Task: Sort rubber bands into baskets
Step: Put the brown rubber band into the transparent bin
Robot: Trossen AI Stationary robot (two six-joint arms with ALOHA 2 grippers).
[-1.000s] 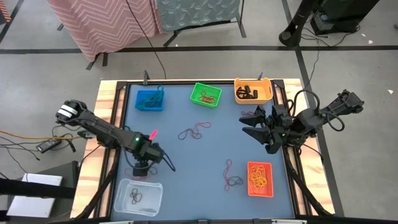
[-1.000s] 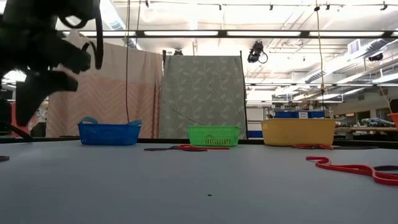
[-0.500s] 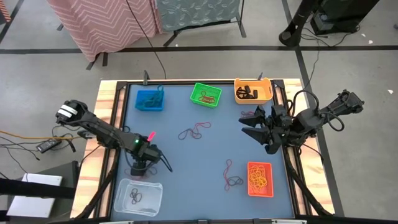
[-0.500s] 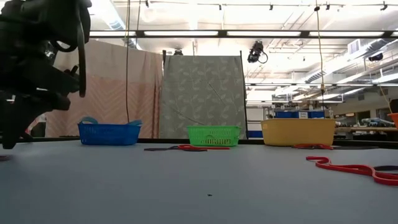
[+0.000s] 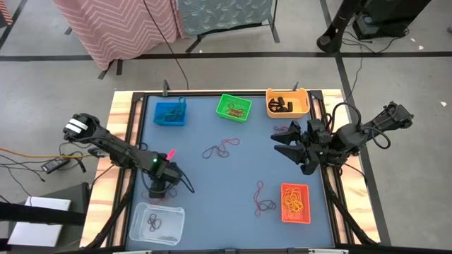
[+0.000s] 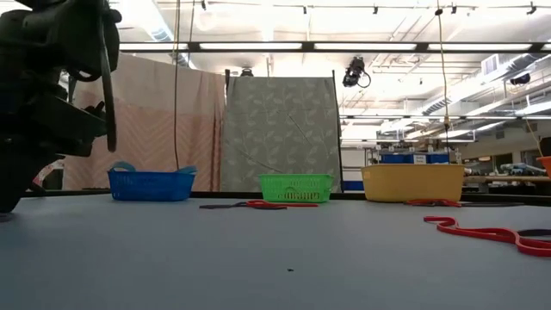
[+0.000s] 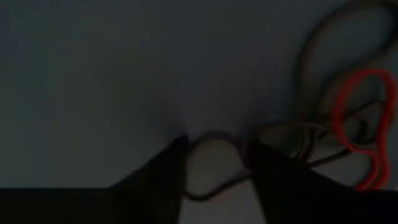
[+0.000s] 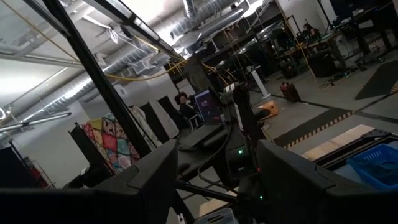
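Rubber bands (image 7: 298,134) lie on the tabletop (image 5: 212,183) directly beneath the left gripper (image 7: 214,158), its fingers spread, straddling a brown loop.

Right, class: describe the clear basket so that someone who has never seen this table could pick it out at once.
Start at the blue table seen from above and go to its near left corner, just below the left gripper. The clear basket sits there, holding a few dark bands. It is the only colourless one; the other four are blue, green, yellow-orange and red-orange.
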